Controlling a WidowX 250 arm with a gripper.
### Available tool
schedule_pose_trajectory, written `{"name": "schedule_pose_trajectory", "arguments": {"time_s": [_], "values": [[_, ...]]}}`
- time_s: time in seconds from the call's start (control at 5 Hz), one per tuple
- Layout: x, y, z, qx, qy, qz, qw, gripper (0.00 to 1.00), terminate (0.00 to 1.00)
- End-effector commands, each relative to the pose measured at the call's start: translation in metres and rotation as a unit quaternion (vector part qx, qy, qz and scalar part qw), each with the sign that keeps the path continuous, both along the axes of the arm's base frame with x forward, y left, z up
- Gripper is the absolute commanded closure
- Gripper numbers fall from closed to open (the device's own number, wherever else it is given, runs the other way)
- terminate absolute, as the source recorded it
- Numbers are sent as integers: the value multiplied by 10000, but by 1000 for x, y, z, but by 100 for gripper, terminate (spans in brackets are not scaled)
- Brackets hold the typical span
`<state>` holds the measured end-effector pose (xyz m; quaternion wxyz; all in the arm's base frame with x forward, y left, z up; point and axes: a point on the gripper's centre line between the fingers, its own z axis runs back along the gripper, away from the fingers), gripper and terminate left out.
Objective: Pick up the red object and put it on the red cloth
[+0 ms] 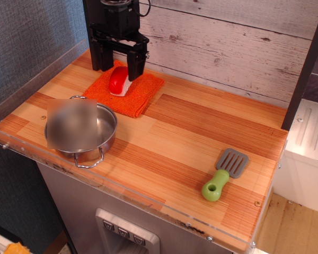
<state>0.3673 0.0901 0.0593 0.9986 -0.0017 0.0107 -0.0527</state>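
The red object (118, 80), glossy red over a white base, lies tipped on its side on the orange-red cloth (143, 92) at the back left of the wooden counter. My black gripper (119, 64) hangs just above and behind it. Its jaws are spread wide, one finger (102, 57) on the left and one (135, 63) on the right of the object. The object sits between and below the fingertips, and I see no grip on it.
A steel pot (87, 137) stands in front of the cloth, near the left front edge, partly blurred. A grey spatula with a green handle (224, 174) lies at the right front. A plank wall (228, 47) backs the counter.
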Motion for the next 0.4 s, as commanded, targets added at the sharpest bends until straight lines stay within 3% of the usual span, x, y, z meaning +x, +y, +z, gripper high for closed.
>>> {"name": "schedule_pose_trajectory", "arguments": {"time_s": [0.0, 0.2], "values": [[-13, -25, 60, -15, -656, -127, 9978, 0, 0], [-20, -29, 63, 19, -786, -98, 9969, 0, 0]]}}
